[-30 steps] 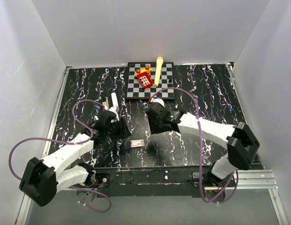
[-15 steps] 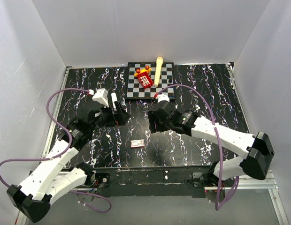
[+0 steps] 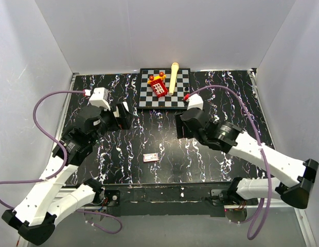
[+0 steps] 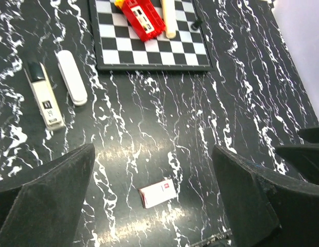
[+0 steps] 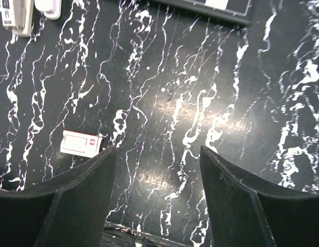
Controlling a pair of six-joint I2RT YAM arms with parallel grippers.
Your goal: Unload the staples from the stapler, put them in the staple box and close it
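Probably light, rigid and slippery, the slim cream-white stapler with black base wants pinching across its long sides; left claw and right claw gape wide, empty.

My left black-fingered gripper hangs with its jaws spread wide, gripping nothing. My right black-fingered gripper is likewise agape and empty. Both point more sideways than down, raised in the air.

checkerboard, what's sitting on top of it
A red toy with yellow bits, a cream stick and a small black piece lie on the checkerboard. The squares beneath them are covered, and the right arm hides its near right corner in the top view.
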